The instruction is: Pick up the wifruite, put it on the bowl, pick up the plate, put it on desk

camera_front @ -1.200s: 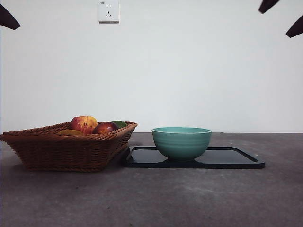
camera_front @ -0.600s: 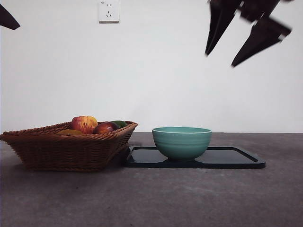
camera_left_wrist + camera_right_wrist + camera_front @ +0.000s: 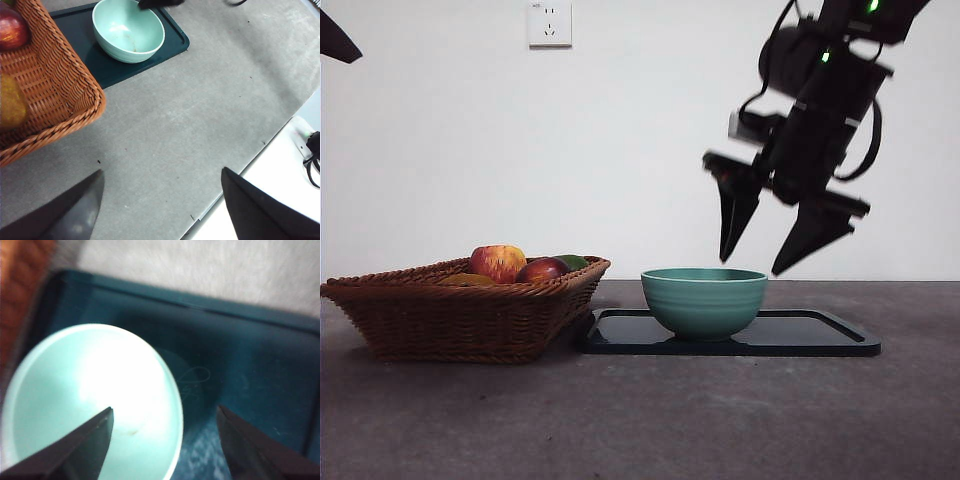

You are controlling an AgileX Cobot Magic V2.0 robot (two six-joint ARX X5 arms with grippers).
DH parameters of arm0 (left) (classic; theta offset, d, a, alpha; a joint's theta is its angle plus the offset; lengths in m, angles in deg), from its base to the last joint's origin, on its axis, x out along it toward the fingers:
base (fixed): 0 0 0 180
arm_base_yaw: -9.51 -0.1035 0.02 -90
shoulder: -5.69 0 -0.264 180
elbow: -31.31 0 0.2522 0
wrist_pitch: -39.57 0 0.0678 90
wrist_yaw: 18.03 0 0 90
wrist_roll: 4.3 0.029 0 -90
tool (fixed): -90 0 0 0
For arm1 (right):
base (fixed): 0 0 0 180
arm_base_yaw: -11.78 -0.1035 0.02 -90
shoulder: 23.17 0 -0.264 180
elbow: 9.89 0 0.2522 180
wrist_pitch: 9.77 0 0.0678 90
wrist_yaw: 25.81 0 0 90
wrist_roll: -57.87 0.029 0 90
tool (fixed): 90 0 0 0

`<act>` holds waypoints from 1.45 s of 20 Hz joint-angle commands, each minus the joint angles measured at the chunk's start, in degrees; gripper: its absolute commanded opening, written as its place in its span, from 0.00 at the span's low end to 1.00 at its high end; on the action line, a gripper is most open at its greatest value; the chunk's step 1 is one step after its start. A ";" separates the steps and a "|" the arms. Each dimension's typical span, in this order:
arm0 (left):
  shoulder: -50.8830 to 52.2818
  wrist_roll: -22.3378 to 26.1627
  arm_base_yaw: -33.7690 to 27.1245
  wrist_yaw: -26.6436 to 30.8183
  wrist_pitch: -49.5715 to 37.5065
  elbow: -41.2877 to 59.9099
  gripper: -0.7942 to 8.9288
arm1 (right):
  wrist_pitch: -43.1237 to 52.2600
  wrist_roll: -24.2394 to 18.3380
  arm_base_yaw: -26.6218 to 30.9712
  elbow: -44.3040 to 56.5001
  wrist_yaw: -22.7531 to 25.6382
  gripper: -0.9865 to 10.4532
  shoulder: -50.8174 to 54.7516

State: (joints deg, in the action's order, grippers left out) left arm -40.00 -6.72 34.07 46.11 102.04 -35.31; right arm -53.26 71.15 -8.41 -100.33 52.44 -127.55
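The right claw (image 3: 760,262) hangs spread and empty just above the bowl's (image 3: 704,302) rim, seemingly straddling it for a grasp. The small orange fruit (image 3: 466,280) sits in the basket (image 3: 460,318), well apart; the left claw (image 3: 160,210) waits, splayed wide.

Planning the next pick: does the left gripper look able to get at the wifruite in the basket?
Probably yes. The wifruite lies uncovered in the open-topped basket, and the left gripper, jaws open and empty, has nothing between it and the fruit.

the teal-green bowl (image 3: 704,301) is seen upright and empty on a dark tray (image 3: 820,335), which is laid flat on the grey desk (image 3: 650,420).
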 commanded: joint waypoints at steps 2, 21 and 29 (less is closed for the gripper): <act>-0.28 0.48 0.26 -0.42 0.07 -1.05 0.46 | 1.40 -0.46 -0.26 -1.22 0.83 0.37 -3.98; -0.28 0.48 0.26 -0.39 0.20 -1.05 0.46 | -0.63 -2.36 -0.37 -1.46 2.71 0.09 7.37; -0.28 0.48 0.26 -0.39 0.28 -1.05 0.46 | -13.79 -5.86 -4.11 -1.18 2.69 0.09 26.21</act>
State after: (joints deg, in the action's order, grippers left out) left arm -40.00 -6.74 34.07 46.11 102.67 -35.31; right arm -67.56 66.06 -12.32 -100.53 55.17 -100.67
